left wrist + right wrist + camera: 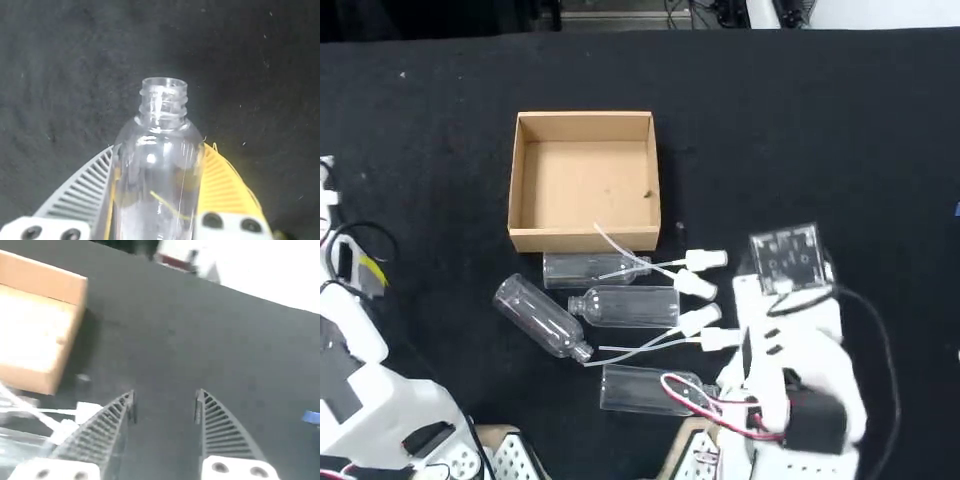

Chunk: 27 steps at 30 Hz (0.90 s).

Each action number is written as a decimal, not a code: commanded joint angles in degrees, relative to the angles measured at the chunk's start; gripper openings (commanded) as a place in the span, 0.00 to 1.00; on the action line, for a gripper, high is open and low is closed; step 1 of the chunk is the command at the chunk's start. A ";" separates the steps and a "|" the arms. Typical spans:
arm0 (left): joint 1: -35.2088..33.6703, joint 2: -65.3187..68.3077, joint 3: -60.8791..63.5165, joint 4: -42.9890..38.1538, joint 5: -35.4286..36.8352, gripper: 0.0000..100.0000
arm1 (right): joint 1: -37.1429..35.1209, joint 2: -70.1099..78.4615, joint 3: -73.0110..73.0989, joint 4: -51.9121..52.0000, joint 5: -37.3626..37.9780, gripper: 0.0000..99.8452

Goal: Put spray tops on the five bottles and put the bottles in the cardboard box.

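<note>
At the lower left of the high view the left arm (360,400) is folded low over the black table (840,120). In its wrist view the left gripper (160,162) is clamped on the body of a clear bottle (157,200), whose threaded neck (164,97) points away, open and uncapped. Right of that arm, at the upper middle of the frame, the cardboard box (530,180) is seen with nothing in it. Just below it four loose bottles (625,307) lie on their sides, close together. They are judged light, thin-walled and smooth, so rolling and denting are to be expected. A hold across the mid-body is best, with moderate pressure. Right of the bottles four spray tops (705,260) are clustered, their thin dip tubes (620,250) trailing leftward across the bottles. The tubes are taken to be springy and easily bent, so each top is better taken by its white head. At the lower right the right arm (790,370) is stretched up the frame, its wrist just right of the tops. The right gripper (165,395) is held partly open above bare table, nothing between its fingers, with one spray top (82,410) just beside it.
</note>
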 commanded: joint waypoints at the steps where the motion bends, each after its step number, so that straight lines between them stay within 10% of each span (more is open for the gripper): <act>1: 1.71 -1.14 -1.71 -4.13 9.67 0.03 | -8.62 16.13 -9.01 -4.40 -6.15 0.17; 17: 16.48 -30.51 33.63 -36.40 31.38 0.03 | -19.69 73.27 -35.65 -11.69 -21.98 0.21; 27: 20.79 -28.92 37.23 -37.71 39.74 0.03 | -21.01 86.73 -37.93 -23.03 -22.07 0.24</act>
